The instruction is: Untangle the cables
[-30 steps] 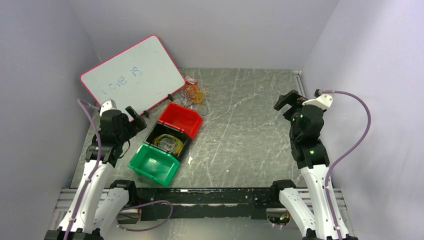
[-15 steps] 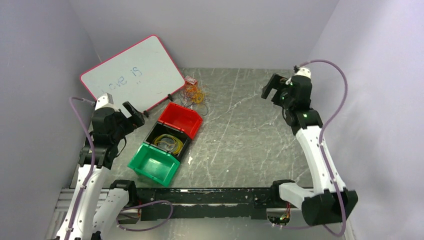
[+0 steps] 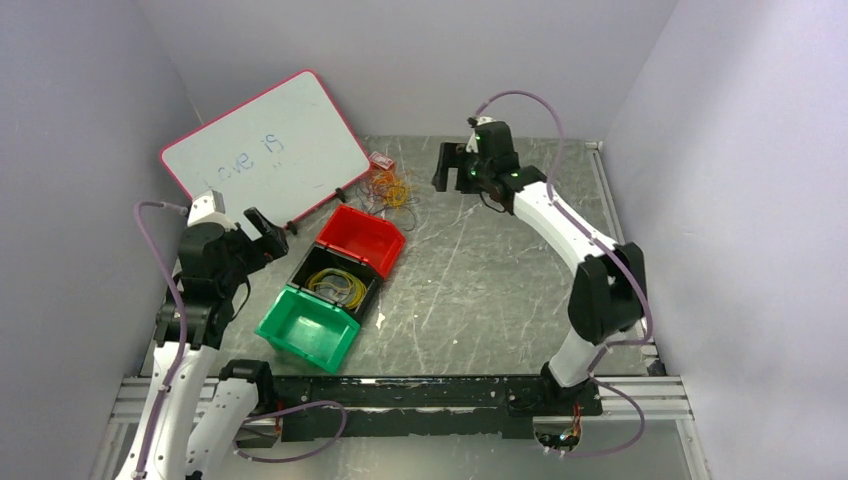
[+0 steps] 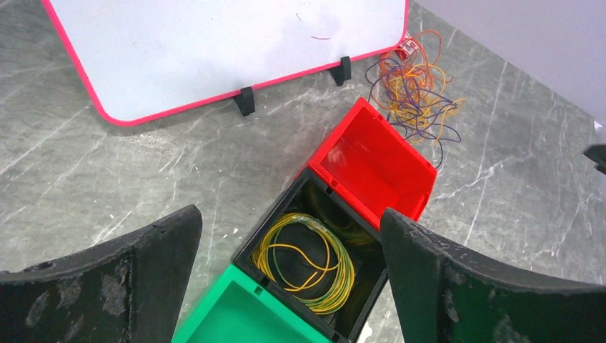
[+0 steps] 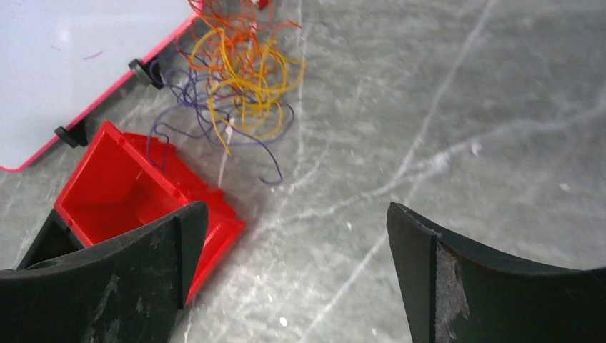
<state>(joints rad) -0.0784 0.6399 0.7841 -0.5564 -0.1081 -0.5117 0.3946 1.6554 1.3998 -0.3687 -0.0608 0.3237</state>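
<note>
Nearest, the left gripper (image 3: 263, 224) hangs wide apart and empty above the green bin (image 3: 300, 335), black bin (image 3: 303, 268) and red bin (image 3: 365, 232), a yellow-green coil (image 3: 338, 285) lying in the black one. Beyond them the cables (image 3: 388, 188), an orange, yellow and purple tangle, lie on the table (image 3: 480, 260) beside the whiteboard (image 3: 265, 150), with the right gripper (image 3: 447, 166) spread empty near them.
</note>
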